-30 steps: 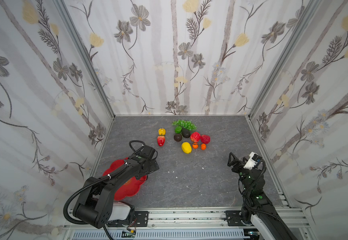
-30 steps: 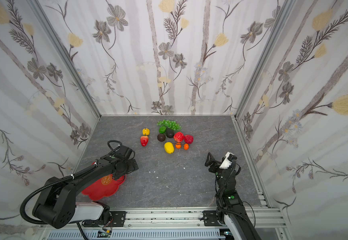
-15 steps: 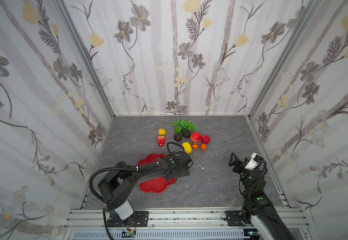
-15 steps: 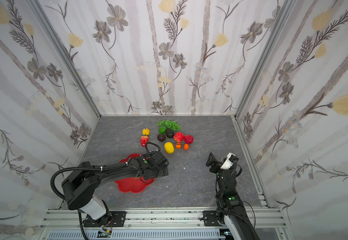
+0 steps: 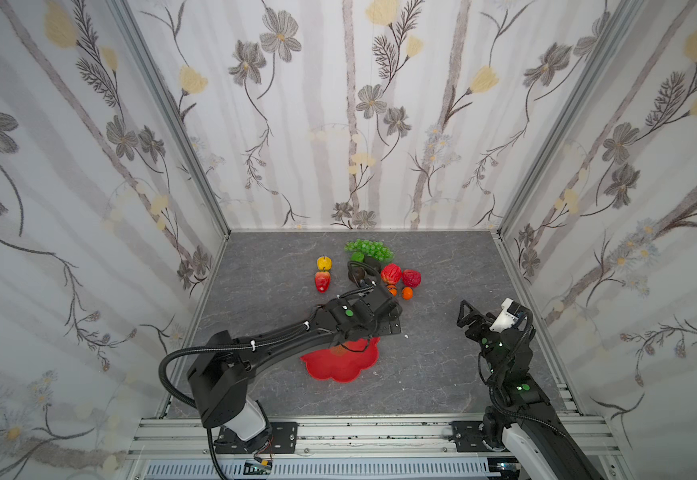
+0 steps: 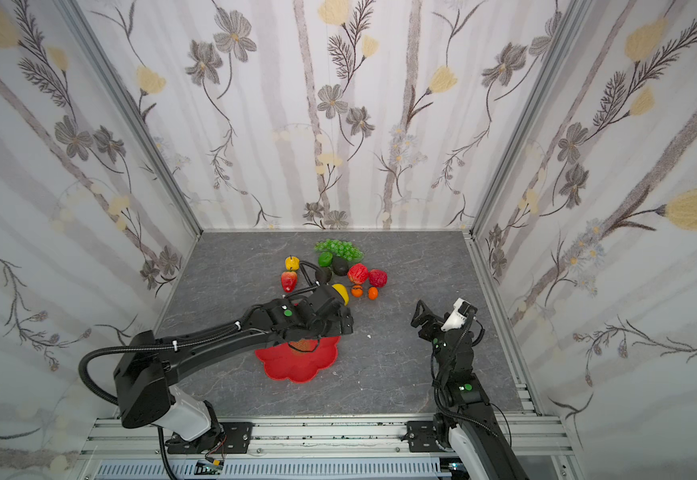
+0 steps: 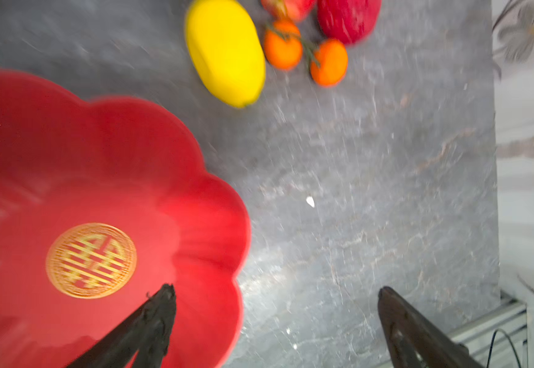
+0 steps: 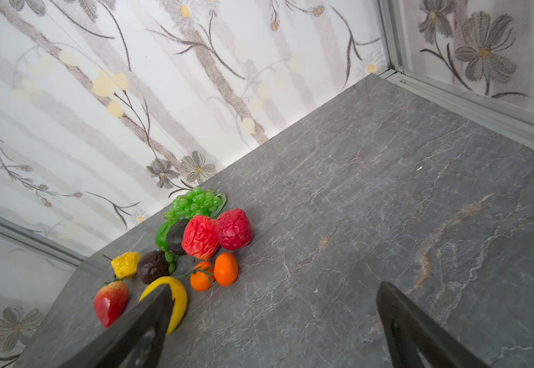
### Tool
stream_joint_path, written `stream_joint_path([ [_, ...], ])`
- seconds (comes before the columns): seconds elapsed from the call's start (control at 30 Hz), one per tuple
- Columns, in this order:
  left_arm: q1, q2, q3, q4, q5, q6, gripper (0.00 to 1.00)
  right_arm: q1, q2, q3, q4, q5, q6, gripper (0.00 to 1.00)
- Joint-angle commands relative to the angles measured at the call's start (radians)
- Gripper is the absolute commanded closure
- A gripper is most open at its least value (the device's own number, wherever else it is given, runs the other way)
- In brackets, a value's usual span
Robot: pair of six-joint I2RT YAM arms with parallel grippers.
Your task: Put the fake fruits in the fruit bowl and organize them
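Jaws spread, empty: left claw (image 7: 275, 291) above bowl (image 5: 338, 370) far rim, front-centre counter (image 5: 442, 257). Just beyond, toward back edge, lemon (image 7: 226, 51), long axis pointing away from claw. Farther off by right edge, right claw (image 8: 273, 286), spread, empty.

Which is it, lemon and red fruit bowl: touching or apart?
Apart. The left wrist view shows a strip of bare gray table between the lemon and the scalloped rim of the fruit bowl.

One fruit bowl (image 5: 338, 370); eleven fake fruits (image 8: 200, 237) — two of them oranges (image 8: 225, 269).
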Motion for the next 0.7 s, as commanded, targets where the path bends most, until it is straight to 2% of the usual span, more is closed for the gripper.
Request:
stream_joint_path([
  [0.0,0.139,-0.101,-0.071,-0.084,-0.056,0.109,0.00,0.010,0.039,0.029,0.001,-0.077,0.077,0.00],
  [0.1,0.350,-0.182,-0.166,-0.017,0.028,0.158,0.00,0.035,0.086,0.031,0.037,-0.110,0.134,0.00],
  [0.17,0.469,-0.185,-0.196,0.000,0.085,0.169,0.00,0.061,0.121,0.030,0.065,-0.115,0.179,0.00],
  [0.27,0.576,-0.165,-0.236,0.050,0.173,0.180,0.00,0.115,0.191,0.037,0.102,-0.133,0.231,0.00],
  [0.4,0.620,-0.096,-0.264,0.101,0.255,0.185,0.00,0.213,0.283,0.055,0.146,-0.126,0.276,0.00],
  [0.5,0.622,-0.049,-0.273,0.130,0.284,0.194,0.00,0.294,0.344,0.053,0.221,-0.125,0.297,0.00],
  [0.67,0.615,0.027,-0.258,0.151,0.323,0.196,0.00,0.392,0.463,0.105,0.228,-0.099,0.303,0.00],
])
